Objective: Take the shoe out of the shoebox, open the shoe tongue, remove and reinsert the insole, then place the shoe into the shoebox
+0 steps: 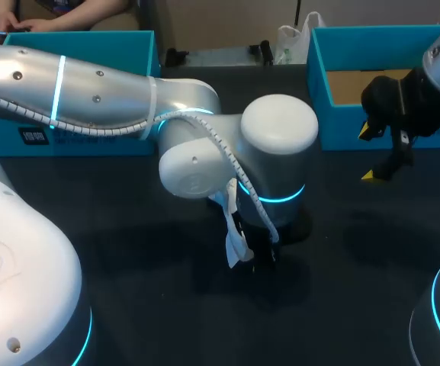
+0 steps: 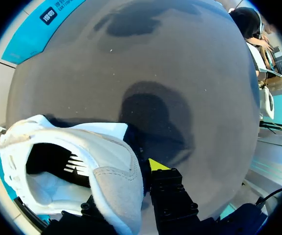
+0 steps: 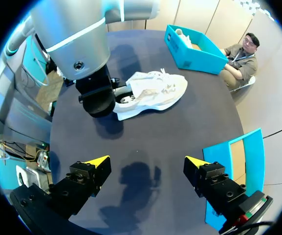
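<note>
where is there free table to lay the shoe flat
Bare table lies between the right gripper and the shoe, and along the near edge. Crowded: around the shoe under the left arm, and by the left teal box and right teal box at the far edge.

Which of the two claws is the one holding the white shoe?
The left gripper: it is closed on the heel rim of the white shoe. The right gripper hangs open above the table, holding nothing.

Bare dark counter (image 3: 145, 142) open beneath and ahead of the wide-spread right tool (image 3: 148, 164), white mesh sneaker (image 3: 155, 90) and grey left arm (image 3: 72, 29) blocking farther ahead, teal open shoebox (image 3: 223, 148) just beside it
</note>
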Available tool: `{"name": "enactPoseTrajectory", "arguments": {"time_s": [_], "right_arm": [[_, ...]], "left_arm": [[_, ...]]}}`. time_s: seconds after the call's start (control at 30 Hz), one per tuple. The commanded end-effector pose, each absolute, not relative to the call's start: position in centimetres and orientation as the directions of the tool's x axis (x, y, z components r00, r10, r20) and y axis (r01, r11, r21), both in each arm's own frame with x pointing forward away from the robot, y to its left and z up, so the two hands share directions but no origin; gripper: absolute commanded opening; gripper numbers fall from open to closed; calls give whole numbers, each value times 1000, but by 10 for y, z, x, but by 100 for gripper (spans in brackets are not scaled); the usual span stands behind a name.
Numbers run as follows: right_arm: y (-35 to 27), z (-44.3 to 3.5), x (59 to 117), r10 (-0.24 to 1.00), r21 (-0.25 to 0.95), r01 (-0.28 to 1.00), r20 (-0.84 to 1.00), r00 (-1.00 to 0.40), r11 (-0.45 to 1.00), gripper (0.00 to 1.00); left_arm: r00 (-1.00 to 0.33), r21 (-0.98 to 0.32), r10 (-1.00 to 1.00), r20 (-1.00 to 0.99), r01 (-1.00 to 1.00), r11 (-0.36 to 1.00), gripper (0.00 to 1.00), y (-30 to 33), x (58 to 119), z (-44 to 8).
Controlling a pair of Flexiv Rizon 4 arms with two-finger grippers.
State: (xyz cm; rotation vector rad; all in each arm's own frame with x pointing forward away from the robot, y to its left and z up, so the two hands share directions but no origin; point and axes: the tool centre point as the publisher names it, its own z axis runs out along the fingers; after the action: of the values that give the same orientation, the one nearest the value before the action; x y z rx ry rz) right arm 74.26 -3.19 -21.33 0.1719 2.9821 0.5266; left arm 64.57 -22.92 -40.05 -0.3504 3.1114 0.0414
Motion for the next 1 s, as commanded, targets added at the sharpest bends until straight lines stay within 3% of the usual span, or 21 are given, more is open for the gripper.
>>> {"name": "enactPoseTrajectory", "arguments": {"time_s": [0.03,0.53,1.0], "right_arm": [[-32,-214,742,130,346,92,-88,-988,934,100],[-32,-214,742,130,346,92,-88,-988,934,100],[-32,-214,742,130,346,92,-88,-988,934,100]], "left_arm": [[-975,64,-220,-25,-221,973,0,-229,652,-377],[-964,72,-265,-12,-265,962,0,-234,696,-292],[-980,48,-162,114,-157,986,0,-232,703,-232]]}}
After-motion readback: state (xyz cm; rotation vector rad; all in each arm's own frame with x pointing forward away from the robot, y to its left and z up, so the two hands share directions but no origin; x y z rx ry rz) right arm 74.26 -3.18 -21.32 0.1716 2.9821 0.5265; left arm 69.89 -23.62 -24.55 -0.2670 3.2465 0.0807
